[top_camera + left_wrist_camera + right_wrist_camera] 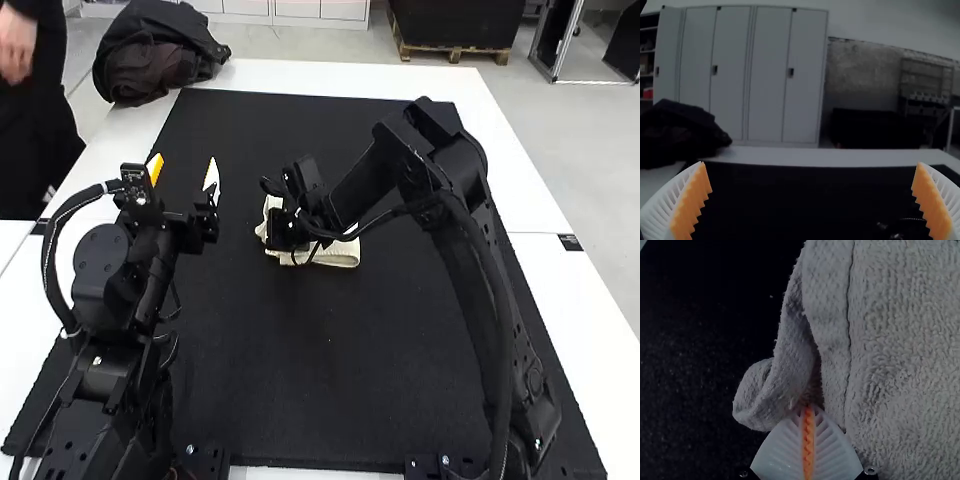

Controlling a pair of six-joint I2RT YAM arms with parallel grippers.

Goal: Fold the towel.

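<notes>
Towel (900, 340) lies partly bunched on the black mat (320, 360), its rumpled edge pinched by the right gripper (808, 408), presumably to straighten or turn it, while the left gripper (184, 170) stands spread, holding nothing

The towel (335, 253) is cream-coloured, with a nubbly looped pile and a smoother hem marked by a line of stitching. It lies on the dark mat, partly beneath the right fingers (285, 232), folded into a compact bundle with a flatter, layered part reaching out to their right. Just beside the fingertips, a loose edge curls over into a rounded flap, rumpled where it meets the hem. On the other side of the fingers, the pile spreads broad and fairly smooth.
</notes>
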